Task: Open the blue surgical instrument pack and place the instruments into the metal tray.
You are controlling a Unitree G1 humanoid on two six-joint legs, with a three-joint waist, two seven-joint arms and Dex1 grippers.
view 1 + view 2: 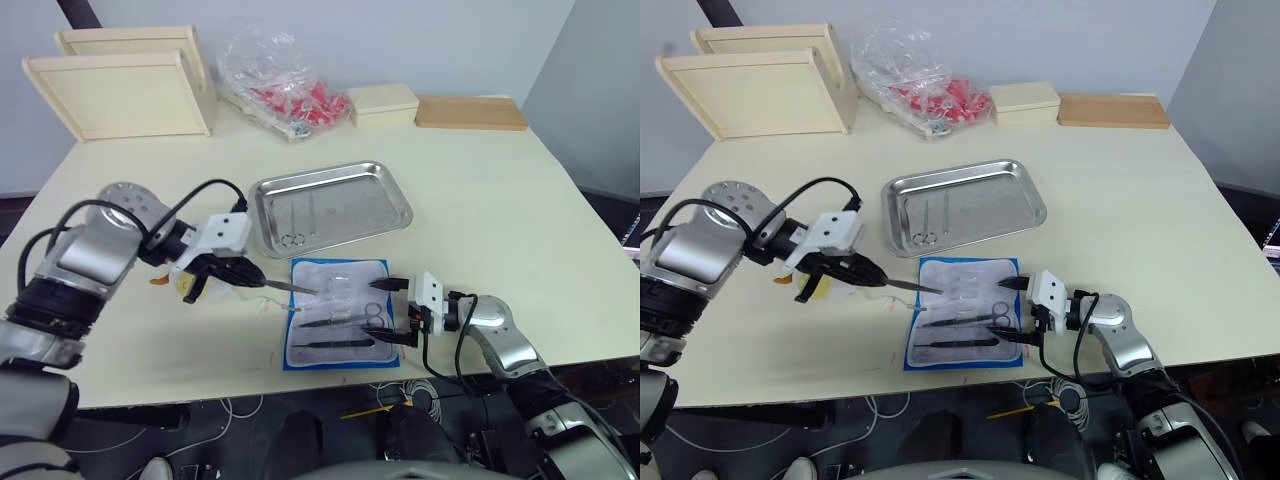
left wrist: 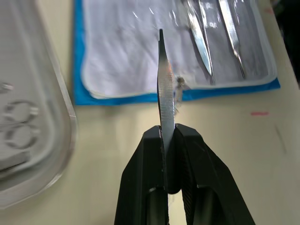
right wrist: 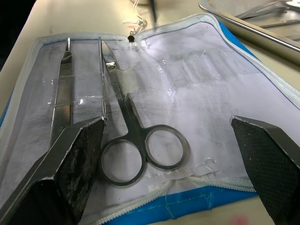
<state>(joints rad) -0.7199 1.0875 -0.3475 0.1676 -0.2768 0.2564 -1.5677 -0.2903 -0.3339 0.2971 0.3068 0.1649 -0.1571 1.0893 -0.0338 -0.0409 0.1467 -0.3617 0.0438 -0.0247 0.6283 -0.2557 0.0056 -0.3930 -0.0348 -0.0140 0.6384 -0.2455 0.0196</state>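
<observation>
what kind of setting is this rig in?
Probably a lab or test bench staged as a surgical prep station, not a real clinic. A pale table holds a metal tray, an opened blue surgical instrument pack and wooden trays; loose cables hang under its edge.

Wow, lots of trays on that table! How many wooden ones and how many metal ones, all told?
Pale wooden trays: 2 (the second behind it)
Metal tray: 1
Total: 3

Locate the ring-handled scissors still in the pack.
The ring-handled scissors lie on the open blue surgical instrument pack at the table's near edge, between the open right end effector fingers, beside slim forceps.
</observation>
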